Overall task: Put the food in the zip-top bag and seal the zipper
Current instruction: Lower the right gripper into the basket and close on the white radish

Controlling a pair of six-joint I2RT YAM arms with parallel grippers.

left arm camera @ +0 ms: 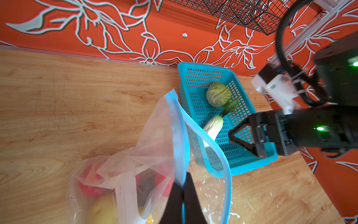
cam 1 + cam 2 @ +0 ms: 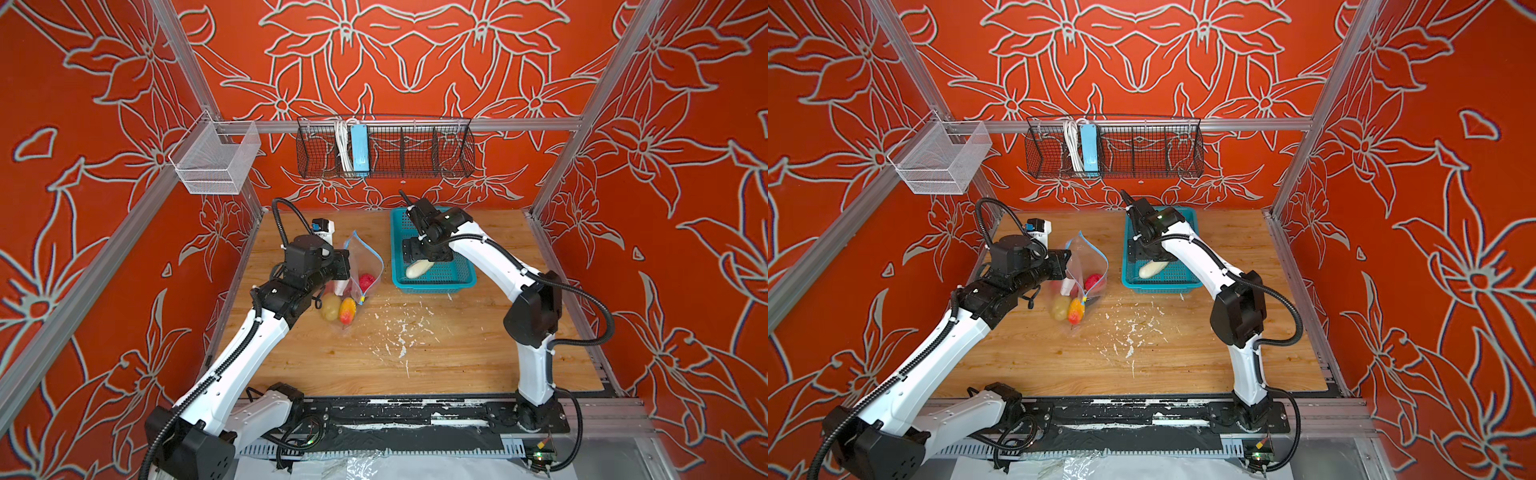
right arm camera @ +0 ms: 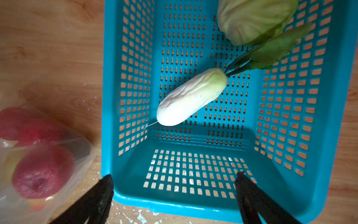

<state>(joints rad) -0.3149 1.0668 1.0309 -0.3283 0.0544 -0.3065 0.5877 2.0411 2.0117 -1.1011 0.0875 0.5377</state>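
The left gripper (image 1: 183,185) pinches the zipper (image 1: 179,135) edge of the bag (image 2: 362,262). The bag rests on the table (image 2: 457,353) beside the basket (image 3: 108,77) and contains a potato (image 2: 330,308) and red fruit (image 2: 365,281). The right gripper (image 3: 174,177) hangs with fingers spread wide over the white radish (image 3: 190,97) in the basket.

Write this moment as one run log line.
left gripper: shut on bag edge | right gripper: open, over basket | in basket: white vegetable, cabbage | in bag: red fruit, potato

The wooden table (image 2: 457,357) carries a teal basket (image 2: 434,286) at 1 o'clock, the zip-top bag (image 2: 362,259) at 10 o'clock, and white flecks (image 2: 400,332) near its middle.
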